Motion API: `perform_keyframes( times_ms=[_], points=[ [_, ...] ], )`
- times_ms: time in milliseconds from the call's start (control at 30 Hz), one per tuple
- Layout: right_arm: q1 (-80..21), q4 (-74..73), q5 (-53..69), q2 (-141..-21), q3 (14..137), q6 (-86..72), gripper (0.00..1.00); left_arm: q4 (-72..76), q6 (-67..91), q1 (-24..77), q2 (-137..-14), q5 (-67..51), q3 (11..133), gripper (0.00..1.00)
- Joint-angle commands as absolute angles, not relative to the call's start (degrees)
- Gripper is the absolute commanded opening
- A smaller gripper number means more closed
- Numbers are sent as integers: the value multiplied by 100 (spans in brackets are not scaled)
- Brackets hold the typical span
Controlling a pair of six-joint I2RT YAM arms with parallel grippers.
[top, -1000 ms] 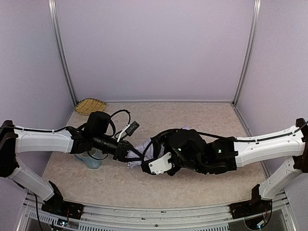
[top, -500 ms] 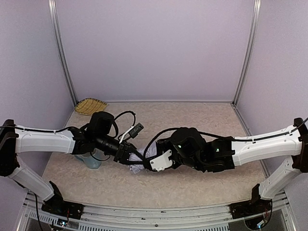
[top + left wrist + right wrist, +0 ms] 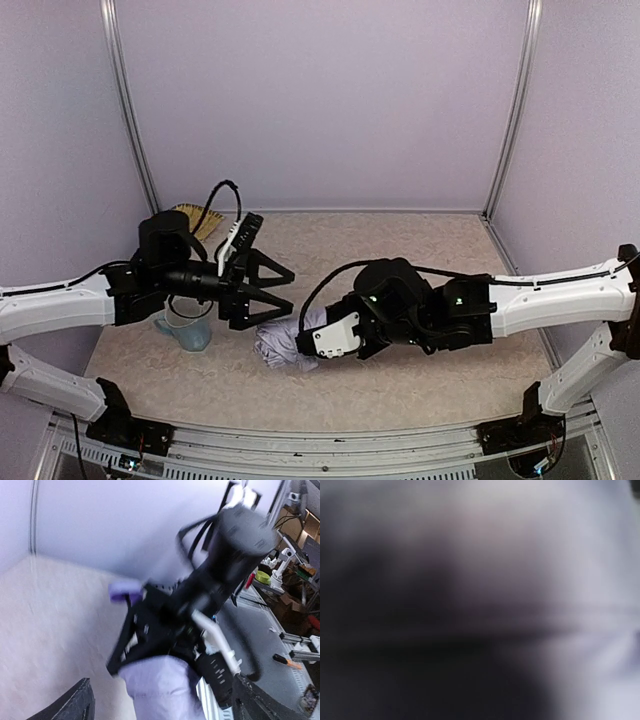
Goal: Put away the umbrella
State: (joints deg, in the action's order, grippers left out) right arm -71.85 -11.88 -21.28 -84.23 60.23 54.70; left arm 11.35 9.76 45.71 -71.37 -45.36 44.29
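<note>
Arms meet mid-table (image 3: pixel 420 250) over a half-bundled umbrella (image 3: pixel 280 348). A second ago the left gripper (image 3: pixel 290 292) was pinched on the lavender fabric at centre frame. It has since let go and risen, and its two fingers now stand wide apart in a V, clear of the cloth. Over the same second the right gripper (image 3: pixel 308 335) went from spread wide to clamped on the right end of the bundle. The umbrella has barely moved, and is still just left of centre. There it is held as a crumpled lavender wad above the table, poking out leftward from the right gripper.

The left wrist view, blurred by motion, shows the fabric at bottom centre between that arm's own spread fingers (image 3: pixel 80 705), the right arm's black wrist rising behind it and the small lavender handle (image 3: pixel 125 589) sticking out at left of centre. The right wrist view is a blur of lavender and black.

A pale translucent mug (image 3: pixel 188 332) stands at lower left, partly under the left forearm, where it also stood a second ago. What it holds cannot be told. A woven tray (image 3: pixel 200 218) lies in the upper-left corner of the table, mostly hidden behind the left wrist and its cable.
</note>
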Motion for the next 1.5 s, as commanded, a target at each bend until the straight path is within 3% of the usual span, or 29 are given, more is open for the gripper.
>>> perform_keyframes(
  times_ms=[0,267,367,567,800,967,1100,1367,1467],
  points=[
    [-7137,-2164,-893,-8161,6390,4514,0,2491,-240,4666,-5827,-3861,4126,94],
    [-6718,-3552,1188,-7892,7132,3460,0,829,-2367,5326,-4514,-3203,3995,92],
    [-6706,-3674,1432,-7793,7353,3214,0,404,-2854,5814,-4315,-2761,3942,99],
    [-6706,-3073,1576,-7475,7325,3136,0,335,-3708,6943,-4709,-1622,3912,99],
    [-6706,-3082,1847,-7648,7556,3351,0,846,-4513,7423,-5196,-372,4164,99],
    [-6706,-3160,1908,-7812,7717,3396,0,881,-4751,7439,-5287,-450,4255,98],
    [-6706,-3108,1947,-7846,7727,3427,0,703,-4776,7469,-5393,-415,4359,81],
    [-6706,-3204,1906,-8039,7822,3417,0,908,-4853,7540,-5241,-783,4298,89],
    [-6706,-3166,1897,-8057,7852,3410,0,880,-4823,7547,-5255,-898,4300,80]
  ],
)
